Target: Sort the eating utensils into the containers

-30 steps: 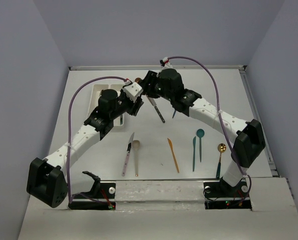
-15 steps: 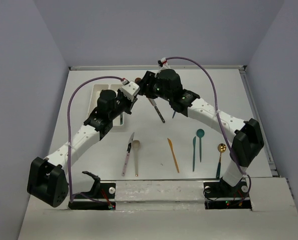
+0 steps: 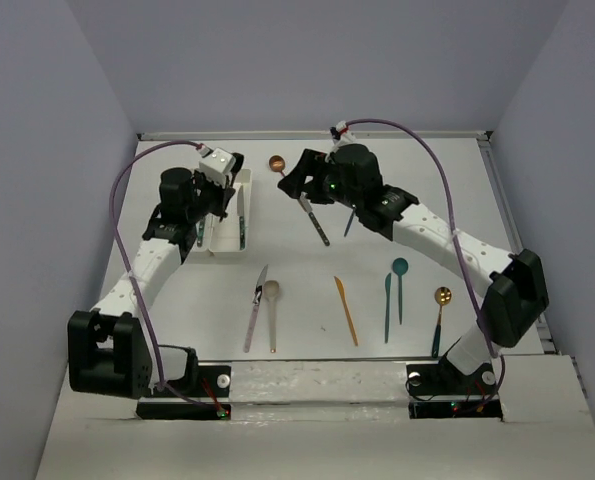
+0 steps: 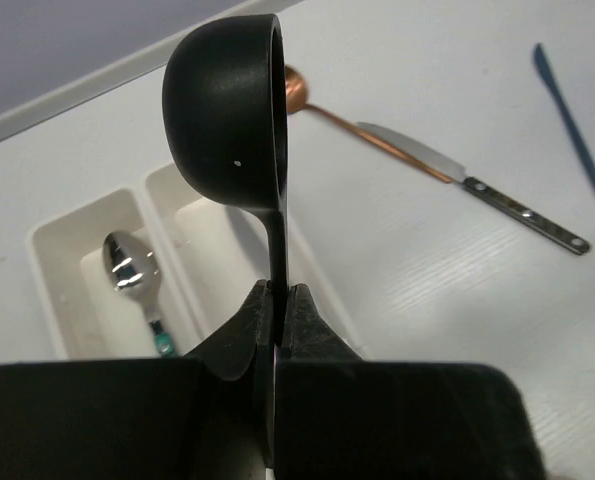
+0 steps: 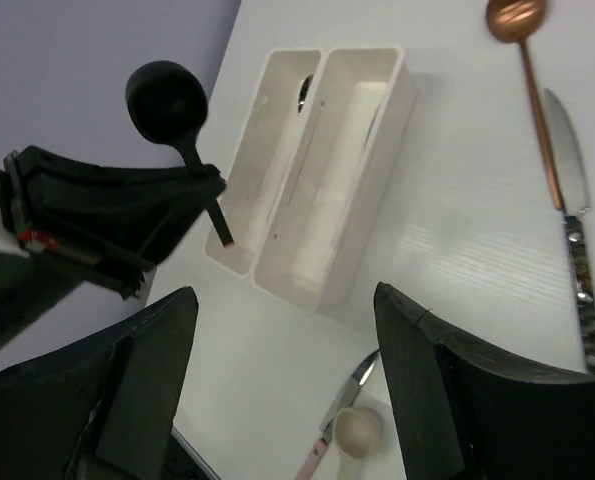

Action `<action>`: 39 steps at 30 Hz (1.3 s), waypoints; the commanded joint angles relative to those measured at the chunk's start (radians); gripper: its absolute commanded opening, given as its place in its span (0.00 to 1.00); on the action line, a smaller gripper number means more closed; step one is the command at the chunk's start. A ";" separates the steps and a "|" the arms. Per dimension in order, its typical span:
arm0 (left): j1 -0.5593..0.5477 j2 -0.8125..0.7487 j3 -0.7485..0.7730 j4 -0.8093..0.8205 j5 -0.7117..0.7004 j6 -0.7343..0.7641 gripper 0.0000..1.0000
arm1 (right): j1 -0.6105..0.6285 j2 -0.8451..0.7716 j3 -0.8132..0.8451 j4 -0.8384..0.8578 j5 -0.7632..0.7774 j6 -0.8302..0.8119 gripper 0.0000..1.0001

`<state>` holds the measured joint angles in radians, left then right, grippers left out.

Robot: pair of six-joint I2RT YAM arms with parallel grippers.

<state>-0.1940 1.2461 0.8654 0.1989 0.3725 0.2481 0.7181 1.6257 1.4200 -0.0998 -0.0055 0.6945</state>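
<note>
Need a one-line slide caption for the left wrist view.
Left gripper shut on the handle of a black spoon; two white trays beyond, one holding a silver spoon.

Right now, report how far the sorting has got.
Done: a silver teal-handled spoon lies in one white plastic tray. In hand: the left fingers grip a black spoon over the trays. Left: loose utensils on the table, from copper spoon to gold spoon.

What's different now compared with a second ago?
The left claw closed on the black spoon and swung it left, above the white trays. The right claw opened, letting go, and barely moved. The loose cutlery lies as before.
</note>
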 commanded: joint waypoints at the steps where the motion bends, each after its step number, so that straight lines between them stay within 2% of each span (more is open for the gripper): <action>1: 0.167 0.065 0.050 -0.012 0.098 0.017 0.00 | -0.016 -0.142 -0.045 -0.020 0.091 -0.085 0.77; 9: 0.268 0.208 0.061 0.030 0.060 0.069 0.00 | -0.016 -0.225 -0.177 -0.026 0.147 -0.110 0.77; 10: 0.313 0.279 0.104 0.027 0.095 0.034 0.00 | -0.016 -0.216 -0.184 -0.037 0.127 -0.116 0.77; 13: 0.350 0.338 0.141 0.001 0.138 0.008 0.00 | -0.016 -0.217 -0.193 -0.041 0.118 -0.115 0.77; 20: 0.370 0.455 0.169 -0.019 0.206 0.006 0.01 | -0.016 -0.210 -0.204 -0.043 0.121 -0.128 0.77; 30: 0.370 0.473 0.169 -0.026 0.217 0.033 0.31 | -0.016 -0.159 -0.191 -0.063 0.121 -0.167 0.77; 39: 0.370 0.539 0.210 -0.039 0.169 0.010 0.34 | -0.016 -0.162 -0.202 -0.067 0.121 -0.162 0.77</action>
<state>0.1764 1.7710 1.0344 0.1577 0.5514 0.2672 0.7006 1.4815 1.2125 -0.1810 0.1085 0.5476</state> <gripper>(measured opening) 0.342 0.769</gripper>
